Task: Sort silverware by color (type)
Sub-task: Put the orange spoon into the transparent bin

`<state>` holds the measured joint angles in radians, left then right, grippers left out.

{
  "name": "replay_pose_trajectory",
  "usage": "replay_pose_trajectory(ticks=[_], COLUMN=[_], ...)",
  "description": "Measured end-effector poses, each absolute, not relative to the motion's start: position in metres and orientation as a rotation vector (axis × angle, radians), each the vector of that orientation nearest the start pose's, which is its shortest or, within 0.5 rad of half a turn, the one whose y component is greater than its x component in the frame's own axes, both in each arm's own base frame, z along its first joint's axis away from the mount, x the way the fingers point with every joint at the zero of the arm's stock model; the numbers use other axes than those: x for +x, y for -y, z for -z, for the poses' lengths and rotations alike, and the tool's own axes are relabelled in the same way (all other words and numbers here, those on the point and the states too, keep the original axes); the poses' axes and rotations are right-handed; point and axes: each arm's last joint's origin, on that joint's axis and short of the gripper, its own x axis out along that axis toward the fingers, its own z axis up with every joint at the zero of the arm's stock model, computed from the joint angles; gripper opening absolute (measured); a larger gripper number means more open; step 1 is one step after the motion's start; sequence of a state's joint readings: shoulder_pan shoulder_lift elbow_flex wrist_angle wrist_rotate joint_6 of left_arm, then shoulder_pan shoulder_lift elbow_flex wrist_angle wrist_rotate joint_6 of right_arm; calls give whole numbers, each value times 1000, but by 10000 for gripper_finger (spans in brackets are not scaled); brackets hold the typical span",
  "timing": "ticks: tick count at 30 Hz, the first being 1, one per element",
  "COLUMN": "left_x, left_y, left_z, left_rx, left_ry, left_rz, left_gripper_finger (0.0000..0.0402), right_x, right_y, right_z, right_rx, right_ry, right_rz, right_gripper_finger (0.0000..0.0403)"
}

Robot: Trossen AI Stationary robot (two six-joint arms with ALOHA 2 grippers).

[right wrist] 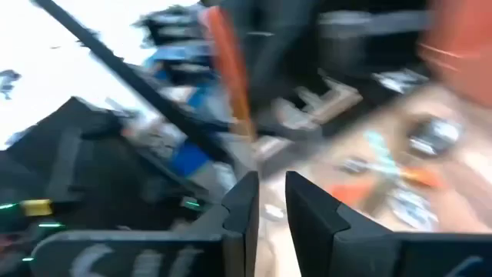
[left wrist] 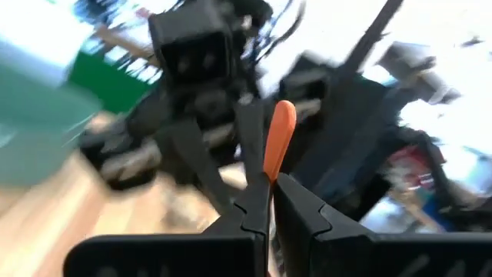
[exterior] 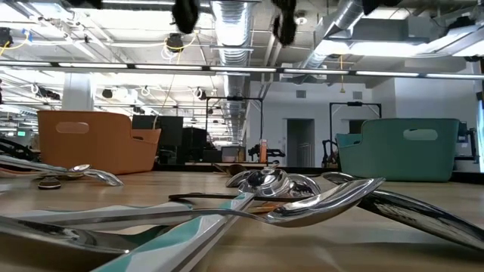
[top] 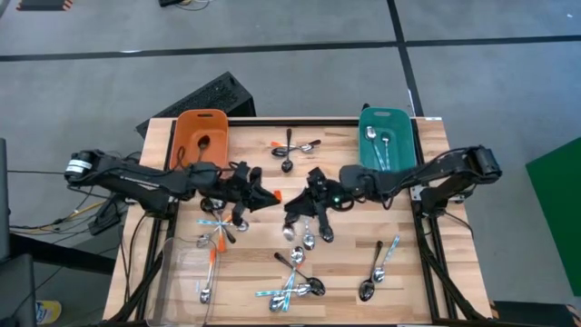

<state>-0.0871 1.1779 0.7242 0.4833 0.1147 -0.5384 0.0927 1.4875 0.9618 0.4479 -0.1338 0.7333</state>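
Above the middle of the table my left gripper (top: 266, 196) is shut on an orange-handled spoon (left wrist: 278, 138). My right gripper (top: 295, 203) faces it from the table's right, close by. Its fingers stand apart (right wrist: 265, 201) with nothing between them, and the orange handle (right wrist: 228, 65) shows beyond them. Several more spoons of the silverware (top: 304, 238) lie loose on the wooden table, some dark, some with light-blue or orange handles. An orange bin (top: 201, 136) stands at the far left. A teal bin (top: 387, 138) at the far right holds spoons with light-blue handles. My left gripper pinches the spoon between its two fingers on the lower part of the orange handle (left wrist: 267, 178). The handle's rounded free end sticks out past the fingertips. The fingers are level and come from the table's left. The spoon is lifted clear of the table, and its bowl is hidden behind the fingers.
A clear tray (top: 172, 272) at the near left holds one spoon. A group of spoons (top: 290, 145) lies between the two bins at the far edge. More spoons (top: 372, 272) lie near the front right. A dark keyboard-like object (top: 213, 95) sits beyond the table's far edge.
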Motion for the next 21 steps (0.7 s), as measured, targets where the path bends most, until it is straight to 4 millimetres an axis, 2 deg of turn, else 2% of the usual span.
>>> replay_pose_trajectory(ticks=[5, 11, 17, 21], left_x=[231, 194, 167, 158], left_y=[36, 49, 68, 81], left_z=[-291, -283, -274, -277], left_rx=[-578, -726, -876, -953], left_ry=[-239, -438, -637, -665], left_rz=[47, -97, -103, -47], left_gripper_finger=[0, 0, 0, 0], right_x=[330, 325, 322, 322], right_y=[-30, -30, -27, -26], right_z=[-274, -261, -254, -253], right_rx=[737, 803, 803, 803], right_ry=[-309, -459, -529, -532], right_rz=[-100, -36, 6, 8], right_gripper_finger=[92, 92, 93, 93])
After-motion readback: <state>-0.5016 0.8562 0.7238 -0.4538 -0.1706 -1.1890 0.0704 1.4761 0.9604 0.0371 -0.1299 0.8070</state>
